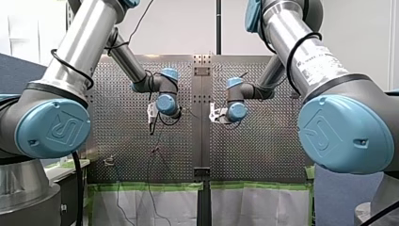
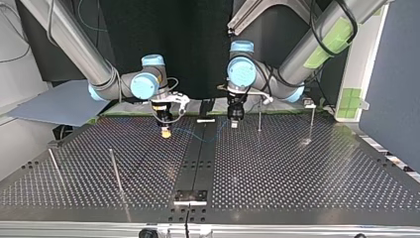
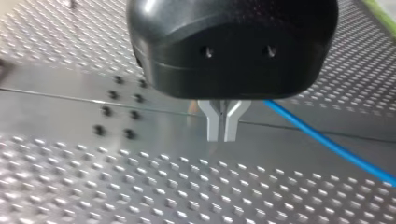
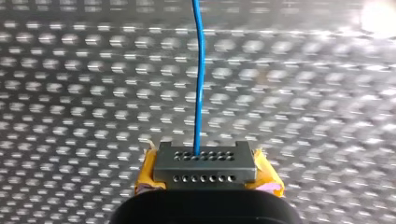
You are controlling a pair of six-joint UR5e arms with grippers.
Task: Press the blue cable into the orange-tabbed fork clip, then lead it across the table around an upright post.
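The blue cable (image 4: 200, 79) comes out from between the fingers of my right gripper (image 4: 205, 161), which is shut on it, and runs straight ahead over the perforated table (image 4: 70, 93). In the top view that yellow-padded gripper (image 2: 166, 132) hangs just above the table, and the cable (image 2: 200, 136) sags toward my left gripper (image 2: 234, 122). My left gripper (image 3: 223, 130) has its metal fingers pressed together with nothing between the tips; the cable (image 3: 327, 142) passes beside and behind it. A blurred orange spot (image 3: 192, 108) shows behind those fingers.
Thin upright posts stand on the table: one (image 2: 259, 116) close beside my left gripper, another (image 2: 312, 121) further out, and two (image 2: 115, 171) (image 2: 54, 163) on the top view's near left. A smooth centre strip (image 2: 198, 158) with bolt holes divides the two perforated plates.
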